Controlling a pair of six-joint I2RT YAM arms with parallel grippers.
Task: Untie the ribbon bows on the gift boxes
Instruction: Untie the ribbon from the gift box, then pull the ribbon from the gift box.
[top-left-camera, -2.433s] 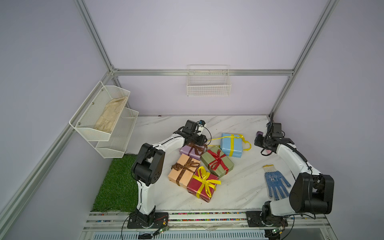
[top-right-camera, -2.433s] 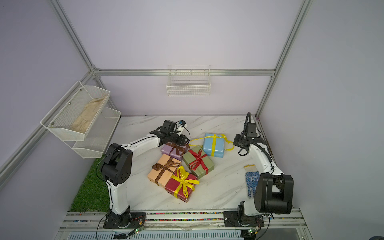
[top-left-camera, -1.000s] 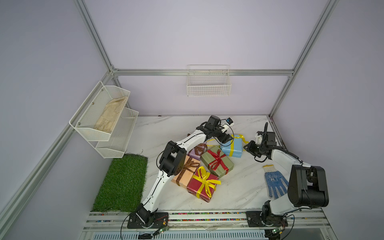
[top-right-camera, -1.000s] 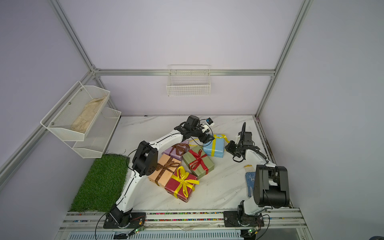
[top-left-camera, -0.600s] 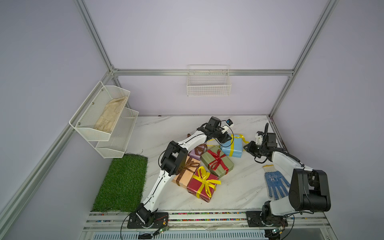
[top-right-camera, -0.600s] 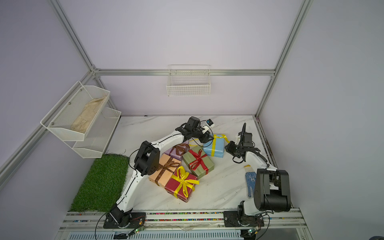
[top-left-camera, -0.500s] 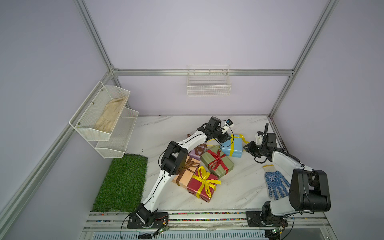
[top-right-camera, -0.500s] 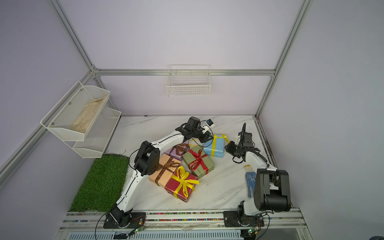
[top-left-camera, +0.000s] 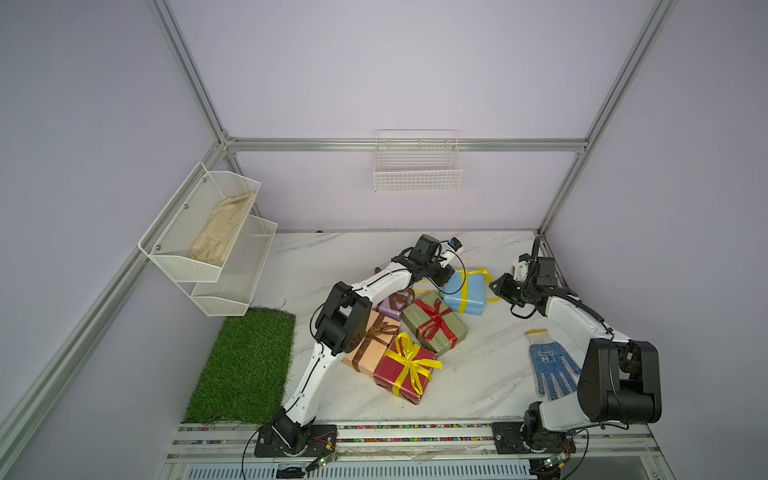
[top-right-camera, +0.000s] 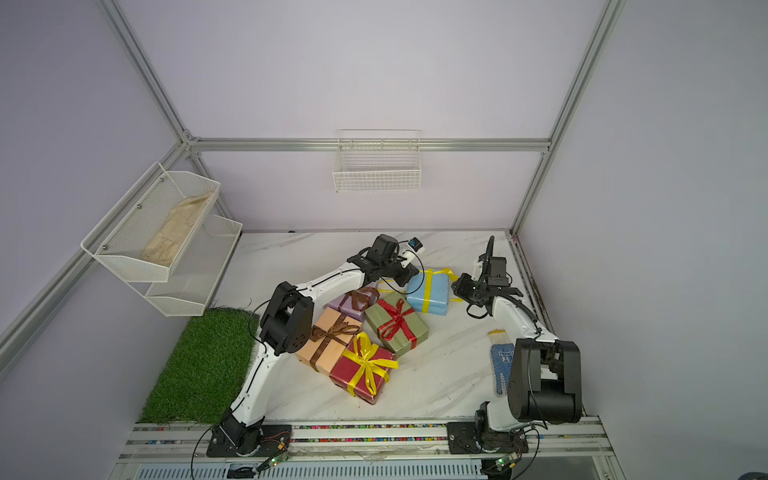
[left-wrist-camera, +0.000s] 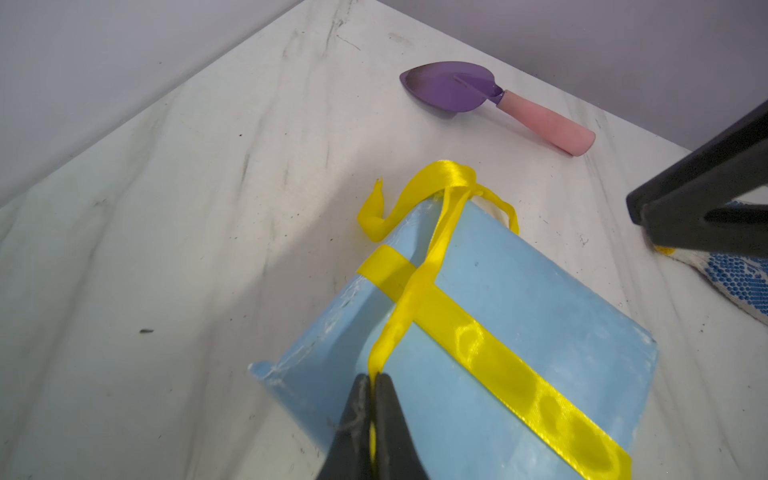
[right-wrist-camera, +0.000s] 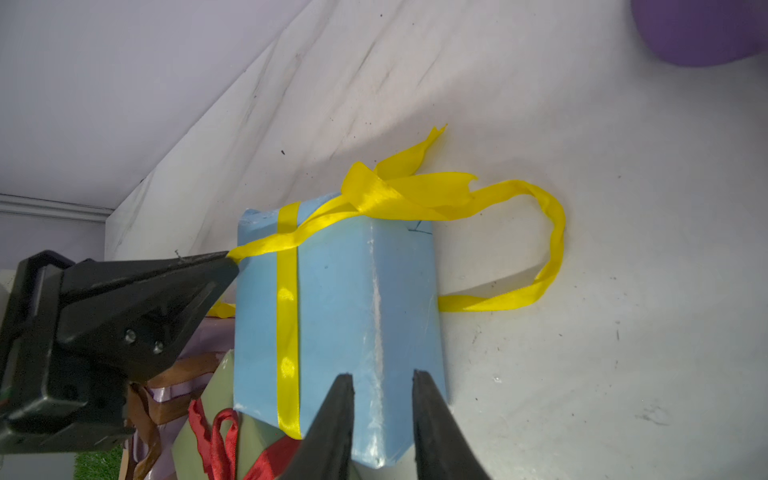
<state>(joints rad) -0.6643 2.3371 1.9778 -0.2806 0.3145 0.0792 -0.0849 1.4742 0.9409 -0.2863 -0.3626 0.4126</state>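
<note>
In both top views the light blue gift box (top-left-camera: 473, 297) (top-right-camera: 438, 293) lies at the back right of the cluster. Its yellow ribbon bow (left-wrist-camera: 419, 286) is pulled loose, one tail trailing on the table (right-wrist-camera: 552, 249). My left gripper (left-wrist-camera: 372, 376) (top-left-camera: 446, 276) is shut on a strand of that ribbon, drawn taut over the box top. My right gripper (right-wrist-camera: 382, 374) (top-left-camera: 494, 286) is part open beside the box's right edge. The lilac (top-left-camera: 388, 305), olive (top-left-camera: 415, 316), peach (top-left-camera: 374, 353) and dark red (top-left-camera: 390, 370) boxes keep tied bows.
A blue-dotted glove (top-left-camera: 550, 368) lies right of the boxes. A purple trowel with a pink handle (left-wrist-camera: 457, 89) rests right of the blue box. A grass mat (top-left-camera: 245, 365) covers the front left. White wire baskets (top-left-camera: 417, 166) hang on the walls.
My left arm swung from the lilac box to the blue one, and its jaws closed on the yellow ribbon. The right gripper came nearer the blue box and is still moving.
</note>
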